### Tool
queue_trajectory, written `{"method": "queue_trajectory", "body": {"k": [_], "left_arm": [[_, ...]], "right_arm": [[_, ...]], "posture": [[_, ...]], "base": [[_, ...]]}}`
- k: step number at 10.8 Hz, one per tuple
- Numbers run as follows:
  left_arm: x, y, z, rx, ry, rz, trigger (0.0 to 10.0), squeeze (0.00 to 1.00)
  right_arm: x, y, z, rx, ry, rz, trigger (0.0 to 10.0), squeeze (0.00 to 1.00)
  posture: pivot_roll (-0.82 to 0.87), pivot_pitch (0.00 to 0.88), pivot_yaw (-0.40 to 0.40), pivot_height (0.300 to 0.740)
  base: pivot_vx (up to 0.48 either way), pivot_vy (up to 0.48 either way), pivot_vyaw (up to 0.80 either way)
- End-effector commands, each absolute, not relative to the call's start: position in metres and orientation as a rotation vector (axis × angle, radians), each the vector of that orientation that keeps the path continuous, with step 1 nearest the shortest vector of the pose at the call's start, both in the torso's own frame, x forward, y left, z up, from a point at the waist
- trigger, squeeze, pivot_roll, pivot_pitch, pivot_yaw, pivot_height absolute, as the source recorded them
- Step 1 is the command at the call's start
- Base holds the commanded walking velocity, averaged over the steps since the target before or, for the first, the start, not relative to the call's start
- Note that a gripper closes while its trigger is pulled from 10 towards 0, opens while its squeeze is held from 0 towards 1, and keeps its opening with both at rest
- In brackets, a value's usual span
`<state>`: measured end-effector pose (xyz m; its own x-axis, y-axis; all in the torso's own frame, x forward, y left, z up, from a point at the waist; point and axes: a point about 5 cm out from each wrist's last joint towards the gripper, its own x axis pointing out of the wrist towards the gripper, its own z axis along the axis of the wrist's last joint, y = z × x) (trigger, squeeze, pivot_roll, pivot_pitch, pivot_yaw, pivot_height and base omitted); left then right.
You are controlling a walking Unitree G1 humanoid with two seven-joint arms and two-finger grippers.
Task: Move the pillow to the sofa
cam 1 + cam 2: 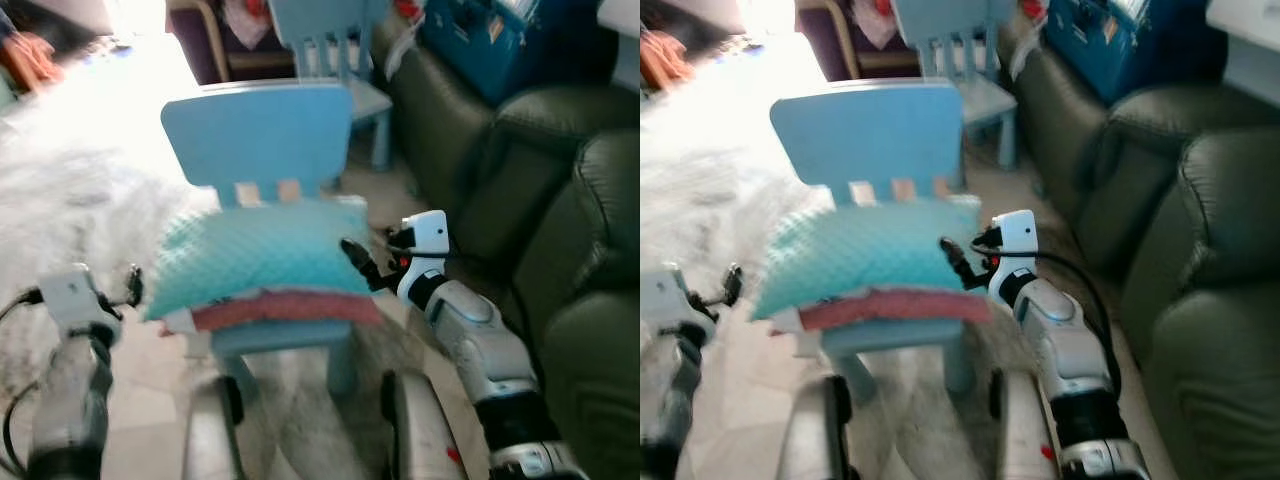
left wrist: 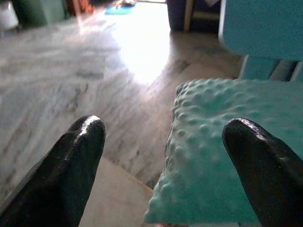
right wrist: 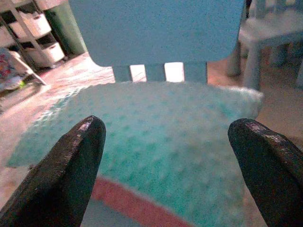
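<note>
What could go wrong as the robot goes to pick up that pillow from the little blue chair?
The teal pillow overhangs the blue chair, so a one-sided grab by the open right gripper might tip it to the floor. The open left gripper sits off its corner. The red cushion beneath could drag along.

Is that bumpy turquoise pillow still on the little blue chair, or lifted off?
On it: the bumpy turquoise pillow lies flat on the blue chair's seat.

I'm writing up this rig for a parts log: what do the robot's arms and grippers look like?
Both arms are silver-grey, jointed segments. The right arm carries a white wrist block and a looping black cable; the left arm has a black cable too. The right gripper and left gripper have two glossy black, rounded fingers.
</note>
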<state>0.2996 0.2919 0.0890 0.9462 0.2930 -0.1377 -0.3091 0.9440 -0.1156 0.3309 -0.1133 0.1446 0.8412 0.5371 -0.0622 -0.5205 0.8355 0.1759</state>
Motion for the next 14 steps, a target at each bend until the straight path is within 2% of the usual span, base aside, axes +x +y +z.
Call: {"method": "queue_trajectory", "body": {"k": [1,3,4,6,8,9,10,12,14], "left_arm": [[0.302,0.297,0.085,-0.189,0.150,0.345,10.0,0.00],[0.327,0.291,0.091,-0.305,0.165,0.342,10.0,0.00],[0.344,0.280,0.102,-0.358,0.143,0.303,10.0,0.00],[0.362,0.263,0.118,-0.356,0.119,0.259,10.0,0.00],[0.366,0.260,0.123,-0.332,0.103,0.250,10.0,0.00],[0.365,0.266,0.124,-0.310,0.097,0.272,10.0,0.00],[0.357,0.285,0.123,-0.323,0.089,0.341,10.0,0.00],[0.346,0.304,0.115,-0.369,0.111,0.389,10.0,0.00],[0.341,0.314,0.112,-0.368,0.141,0.414,10.0,0.00]], "right_arm": [[0.328,-0.110,0.153,0.192,0.112,0.602,10.0,0.00],[0.326,-0.107,0.167,0.236,0.120,0.664,10.0,0.00],[0.329,-0.106,0.172,0.239,0.135,0.680,10.0,0.00],[0.348,-0.091,0.171,0.216,0.146,0.705,10.0,0.00],[0.360,-0.073,0.171,0.213,0.152,0.729,10.0,0.00],[0.364,-0.064,0.172,0.243,0.165,0.756,10.0,0.00],[0.369,-0.054,0.169,0.339,0.198,0.801,10.0,0.00],[0.367,-0.042,0.169,0.439,0.215,0.903,10.0,0.00],[0.368,-0.034,0.161,0.416,0.226,0.868,10.0,0.00]], "posture": [[-0.22,0.186,0.038,0.487],[-0.25,0.224,0.022,0.487],[-0.26,0.240,0.017,0.487],[-0.26,0.250,0.012,0.487],[-0.23,0.250,0.006,0.487],[-0.22,0.249,0.001,0.487],[-0.21,0.259,-0.002,0.487],[-0.21,0.264,0.001,0.487],[-0.21,0.270,0.004,0.487]], "base": [[0.000,0.000,0.00],[0.000,0.000,0.00],[0.000,0.000,0.00],[0.000,0.000,0.00],[0.000,0.000,0.00],[0.000,0.000,0.00],[0.000,0.000,0.00],[0.000,0.000,0.00],[0.000,0.000,0.00]]}}
